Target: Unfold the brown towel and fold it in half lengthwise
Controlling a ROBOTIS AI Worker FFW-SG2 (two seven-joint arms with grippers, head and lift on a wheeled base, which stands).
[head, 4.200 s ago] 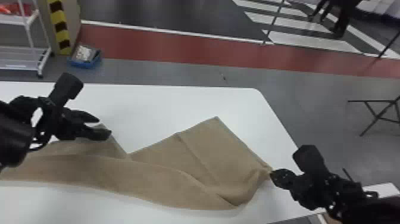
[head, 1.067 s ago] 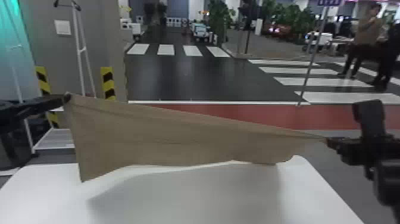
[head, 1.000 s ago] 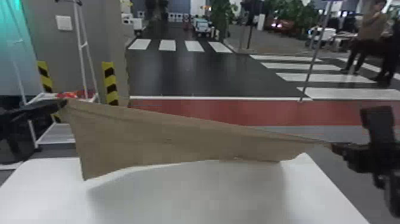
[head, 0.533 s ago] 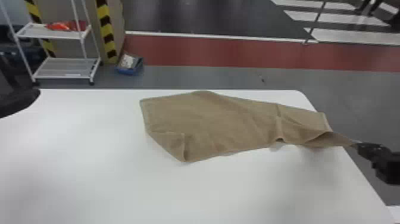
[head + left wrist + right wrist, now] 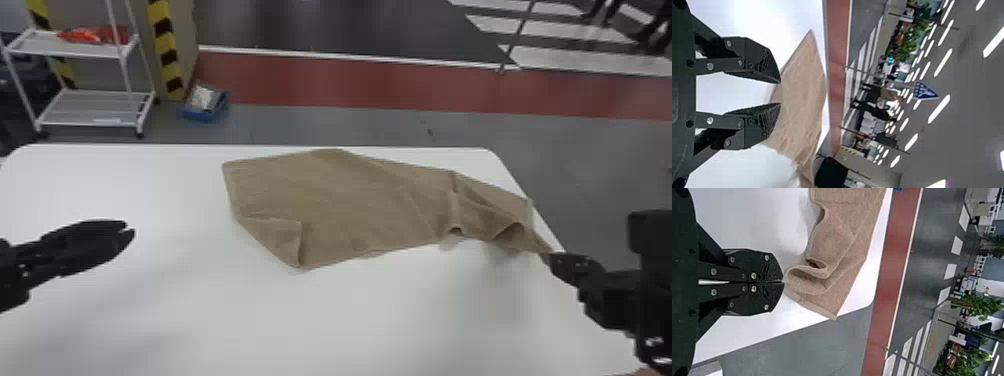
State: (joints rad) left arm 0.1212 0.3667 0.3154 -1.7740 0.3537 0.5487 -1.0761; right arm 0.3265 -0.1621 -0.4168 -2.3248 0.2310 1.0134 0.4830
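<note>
The brown towel lies partly spread on the white table, near its far edge, with creases through the cloth. Toward the left, one near corner is folded over on itself; toward the right, the cloth bunches into raised folds and narrows to a corner. The right gripper pinches that corner, its jaws pressed together on the cloth by the table's right edge. The left gripper is over the table's left part, apart from the towel, jaws spread. Beyond the table stand a white rack and a blue box.
</note>
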